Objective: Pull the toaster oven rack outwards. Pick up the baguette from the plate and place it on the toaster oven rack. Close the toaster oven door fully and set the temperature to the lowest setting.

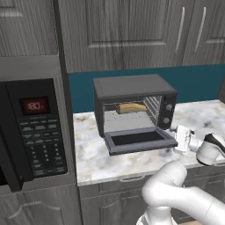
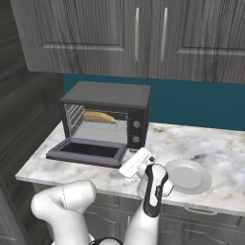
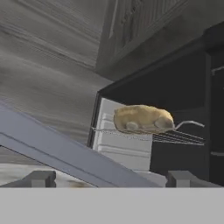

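Marble counter (image 2: 210,139) carrying the toaster oven (image 1: 132,85), toaster oven door (image 1: 137,140) dropped flat open in front. Inside, toaster oven rack (image 3: 175,135) bearing the baguette (image 1: 131,107), lying lengthwise. Right of the oven, empty white plate (image 2: 189,176). Gripper (image 3: 111,179) low beside the door's right corner, jaws apart, holding nothing.

A black microwave (image 1: 35,132) with a red digital display and a keypad is built into the grey cabinetry just past the left end of the marble bench (image 1: 92,158). Grey wood-grain wall cabinets (image 2: 143,38) (with slim vertical handles) hang above the bench, and a teal backsplash (image 2: 201,105) runs along its back edge.
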